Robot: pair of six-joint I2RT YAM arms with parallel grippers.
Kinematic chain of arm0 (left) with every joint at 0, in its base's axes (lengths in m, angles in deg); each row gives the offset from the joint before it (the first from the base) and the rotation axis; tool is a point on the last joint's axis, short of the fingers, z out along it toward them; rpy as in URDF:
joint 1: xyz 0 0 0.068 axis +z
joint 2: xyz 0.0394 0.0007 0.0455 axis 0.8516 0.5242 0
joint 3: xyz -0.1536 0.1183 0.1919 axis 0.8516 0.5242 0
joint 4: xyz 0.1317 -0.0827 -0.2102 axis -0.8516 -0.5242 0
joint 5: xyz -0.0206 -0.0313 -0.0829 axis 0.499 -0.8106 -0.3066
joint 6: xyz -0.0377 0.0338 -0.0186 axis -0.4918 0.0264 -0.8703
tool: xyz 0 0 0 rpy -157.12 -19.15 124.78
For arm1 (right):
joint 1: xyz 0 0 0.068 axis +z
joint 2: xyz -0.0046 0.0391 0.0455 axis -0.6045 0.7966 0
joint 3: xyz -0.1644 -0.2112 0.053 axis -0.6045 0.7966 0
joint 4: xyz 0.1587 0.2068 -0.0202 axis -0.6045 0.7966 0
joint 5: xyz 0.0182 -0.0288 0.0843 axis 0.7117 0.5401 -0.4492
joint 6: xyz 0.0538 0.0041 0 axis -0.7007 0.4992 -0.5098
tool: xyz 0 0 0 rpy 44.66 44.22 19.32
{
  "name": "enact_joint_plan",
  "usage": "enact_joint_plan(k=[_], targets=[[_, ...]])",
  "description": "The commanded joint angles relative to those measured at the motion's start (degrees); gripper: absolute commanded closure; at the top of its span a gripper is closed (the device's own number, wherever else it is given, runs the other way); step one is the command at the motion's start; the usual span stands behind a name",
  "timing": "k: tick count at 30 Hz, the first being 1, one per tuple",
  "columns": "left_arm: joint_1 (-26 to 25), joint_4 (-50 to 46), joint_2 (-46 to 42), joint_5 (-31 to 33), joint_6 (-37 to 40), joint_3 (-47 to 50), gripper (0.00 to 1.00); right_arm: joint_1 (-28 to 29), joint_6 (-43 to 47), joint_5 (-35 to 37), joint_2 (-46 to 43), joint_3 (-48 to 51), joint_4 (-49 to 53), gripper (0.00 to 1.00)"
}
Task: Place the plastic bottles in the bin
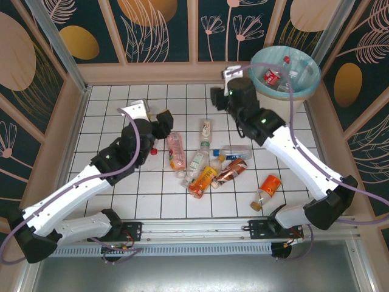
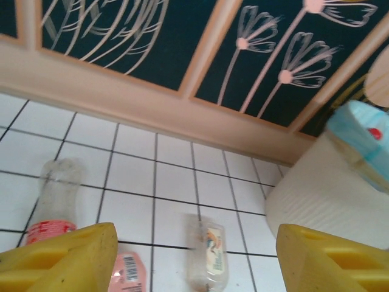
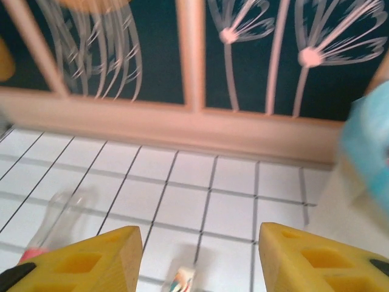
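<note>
Well, my left jaws and my right jaws both stand apart with nothing between them. At the upper right of the top view sits the round off-white plastic bin with its blue-green bag, a few bottles inside and my right jaws near its left side. On the white tiled worktop the clear plastic bottles lie heaped mid-frame, with an orange-labelled bottle apart at lower right. My right arm stretches between heap and bin.

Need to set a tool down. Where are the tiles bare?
Bare: far-left corner tiles by the back wall; near strip between the left arm and the bottles. Crowded: centre, and beside the bin.
</note>
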Motion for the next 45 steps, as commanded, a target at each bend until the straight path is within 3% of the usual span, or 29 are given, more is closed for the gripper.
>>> enact_joint_plan(k=[1, 10, 17, 27, 32, 45], targets=[[7.43, 0.24, -1.3, -11.91, -2.47, 3.07, 0.3, 3.89, -4.01, -3.28, 0.08, 4.47, -6.59, 0.47], [32.61, 9.03, 4.71, -31.25, -5.29, 9.33, 0.29, 17.97, -12.3, -6.27, 16.45, 3.41, -11.61, 0.48], [41.7, 14.18, 14.88, -37.78, -7.53, 9.06, 0.28, 21.12, -15.55, -7.85, 36.1, -10.65, -4.24, 0.48], [44.0, 14.91, 18.58, -37.45, -1.96, 10.72, 0.22, 21.21, -17.19, -7.4, 47.36, -18.23, 0.97, 0.43], [44.55, 17.86, 17.99, -39.14, -4.39, 13.43, 0.22, 21.3, -17.28, -9.13, 49.89, -20.2, 2.34, 0.43], [44.55, 18.36, 13.78, -35.29, -3.12, 15.11, 0.21, 19.04, -20.49, -12.26, 58.16, -30.34, 8.79, 0.46]])
